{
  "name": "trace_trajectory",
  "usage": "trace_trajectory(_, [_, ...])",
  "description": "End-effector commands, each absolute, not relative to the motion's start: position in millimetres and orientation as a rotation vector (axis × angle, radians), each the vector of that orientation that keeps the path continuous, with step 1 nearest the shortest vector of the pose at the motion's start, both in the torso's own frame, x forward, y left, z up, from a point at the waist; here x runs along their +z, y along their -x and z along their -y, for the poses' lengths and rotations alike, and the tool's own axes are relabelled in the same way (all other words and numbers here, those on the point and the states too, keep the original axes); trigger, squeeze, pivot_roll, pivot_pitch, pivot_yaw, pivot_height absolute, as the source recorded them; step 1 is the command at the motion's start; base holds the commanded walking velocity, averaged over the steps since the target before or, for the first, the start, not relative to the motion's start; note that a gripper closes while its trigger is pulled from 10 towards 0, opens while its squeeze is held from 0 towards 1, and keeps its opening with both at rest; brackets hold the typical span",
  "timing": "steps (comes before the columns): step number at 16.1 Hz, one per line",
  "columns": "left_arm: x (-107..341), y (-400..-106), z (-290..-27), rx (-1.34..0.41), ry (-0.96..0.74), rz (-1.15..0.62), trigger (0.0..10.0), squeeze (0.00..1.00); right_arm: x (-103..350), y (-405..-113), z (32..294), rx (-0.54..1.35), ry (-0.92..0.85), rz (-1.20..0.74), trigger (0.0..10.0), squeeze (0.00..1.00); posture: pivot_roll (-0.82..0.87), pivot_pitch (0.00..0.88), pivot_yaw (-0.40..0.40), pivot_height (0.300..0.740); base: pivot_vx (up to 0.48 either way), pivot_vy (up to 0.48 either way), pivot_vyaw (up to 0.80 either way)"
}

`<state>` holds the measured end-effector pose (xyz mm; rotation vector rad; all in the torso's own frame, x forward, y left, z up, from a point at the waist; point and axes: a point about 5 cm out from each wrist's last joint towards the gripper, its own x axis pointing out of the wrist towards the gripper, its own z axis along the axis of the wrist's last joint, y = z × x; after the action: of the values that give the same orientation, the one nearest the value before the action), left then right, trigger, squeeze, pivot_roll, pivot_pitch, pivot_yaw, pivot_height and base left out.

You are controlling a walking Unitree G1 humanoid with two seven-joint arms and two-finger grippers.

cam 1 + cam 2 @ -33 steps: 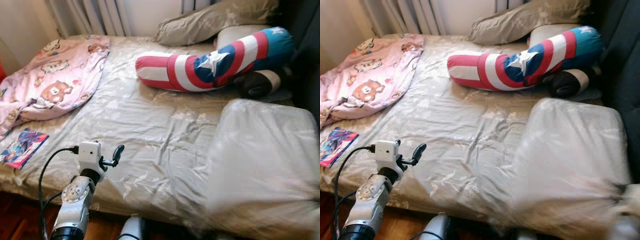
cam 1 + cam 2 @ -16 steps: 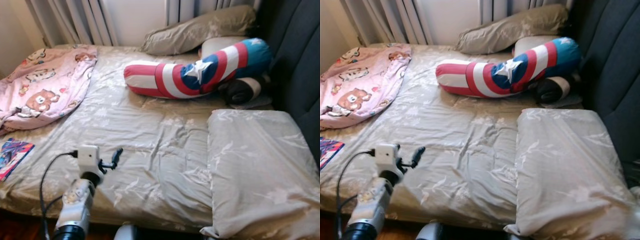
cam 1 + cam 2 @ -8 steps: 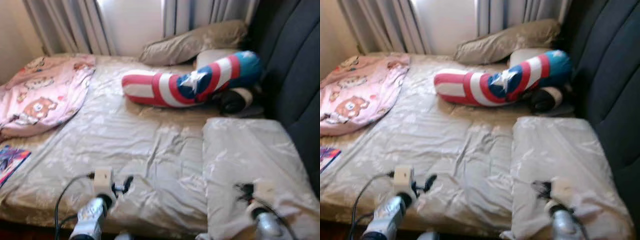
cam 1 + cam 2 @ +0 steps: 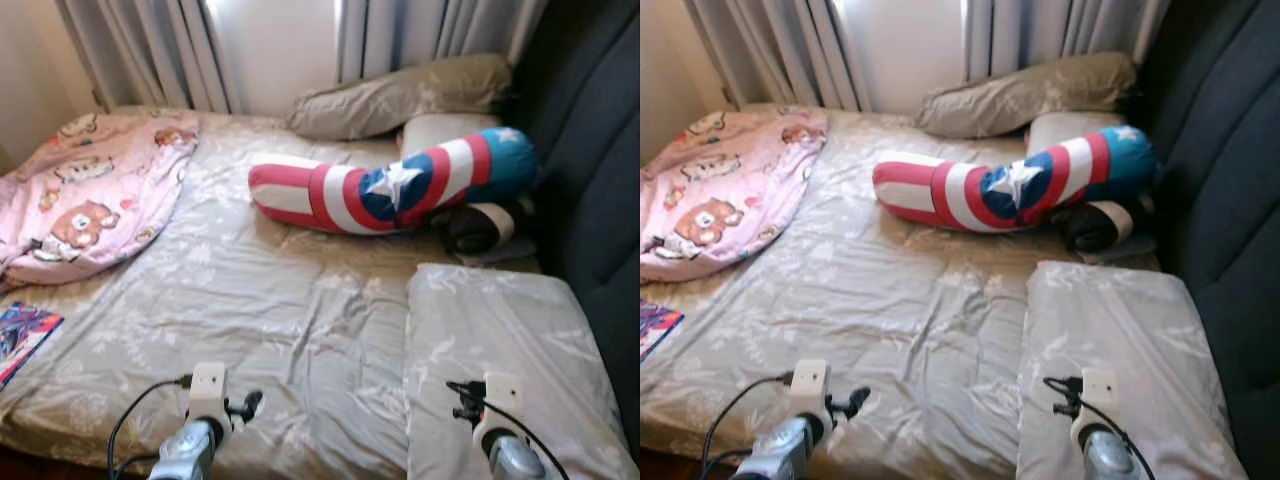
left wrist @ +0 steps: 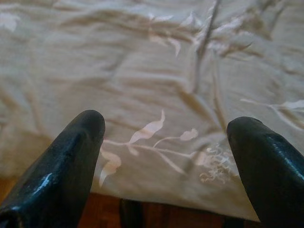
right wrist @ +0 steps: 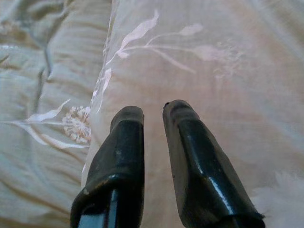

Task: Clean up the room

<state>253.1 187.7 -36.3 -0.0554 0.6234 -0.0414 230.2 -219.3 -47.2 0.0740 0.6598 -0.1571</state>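
Your right gripper (image 6: 153,111) hangs just above the near pillow (image 4: 500,340), fingers nearly together and holding nothing. That beige, leaf-printed pillow lies flat at the bed's near right corner, against the dark headboard (image 4: 590,180). Expect it to be light, soft and floppy; the cover looks smooth and could slip, so pinch a fold of fabric at the near edge or corner instead of the flat middle. Your left gripper (image 5: 164,137) is spread wide and empty over the sheet (image 4: 290,300) at the bed's near edge. Farther up lie a long red, white and blue bolster with a white star (image 4: 395,190), two more pillows (image 4: 400,95) by the curtains (image 4: 180,50), and a pink bear-print blanket (image 4: 90,190) on the left. A colourful booklet (image 4: 20,340) sits at the left edge; its print is too small to read, and no other writing shows.
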Motion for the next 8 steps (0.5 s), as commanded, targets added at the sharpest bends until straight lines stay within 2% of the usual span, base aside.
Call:
trace_trajectory(1, [-44.2,-244.6,-187.8,-0.036,0.038,-0.684,10.0,0.0,-56.3,-219.8,215.6,-0.183,-0.097,-0.723,10.0,0.0,-0.01,0.0,-0.011,0.74,0.0,0.0,0.0])
trace_trajectory(8, [-58.1,-224.3,-196.7,0.04,0.054,-0.772,10.0,0.0,-81.0,-184.5,188.8,-0.147,-0.116,-0.854,10.0,0.0,-0.02,0.0,-0.001,0.74,0.0,0.0,0.0])
